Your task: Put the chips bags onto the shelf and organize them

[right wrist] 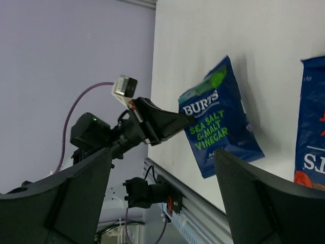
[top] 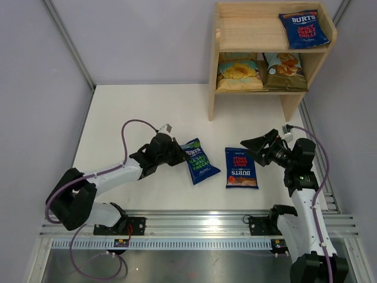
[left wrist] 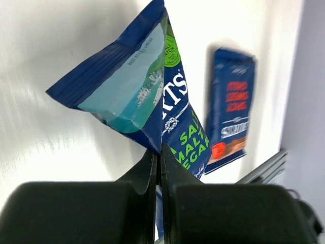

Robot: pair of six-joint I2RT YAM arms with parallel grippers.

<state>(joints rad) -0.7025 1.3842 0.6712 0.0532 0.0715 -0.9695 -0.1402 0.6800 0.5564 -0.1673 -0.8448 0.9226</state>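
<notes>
In the top view, my left gripper (top: 178, 152) is closed firmly on the nine o'clock edge of the green-label bag (top: 200, 163), near the middle of the table (top: 129, 112). The red-label bag (top: 241, 168) lies flat just beside it at three o'clock. The right gripper (top: 254, 144) hovers at two o'clock from that red bag, jaws wide apart, holding nothing. The shelf (top: 213, 71) stands far, at about one o'clock from both bags. Its lower tier holds two tan bags (top: 238, 73) side by side, and the upper tier holds one blue bag (top: 303, 28) at its right side, so the left part is free. In the left wrist view, the fingers (left wrist: 142, 173) pinch only a fold at the long side edge of the green bag, and the bag seems tilted up from the surface. In the right wrist view, both pads (right wrist: 254, 203) stand far apart with nothing between them. I judge this pinch is small, so I should lift slowly and let the bag hang without swinging. Then I carry it over the front edge of the upper tier, set it down at nine o'clock of the blue bag, and only then release.
</notes>
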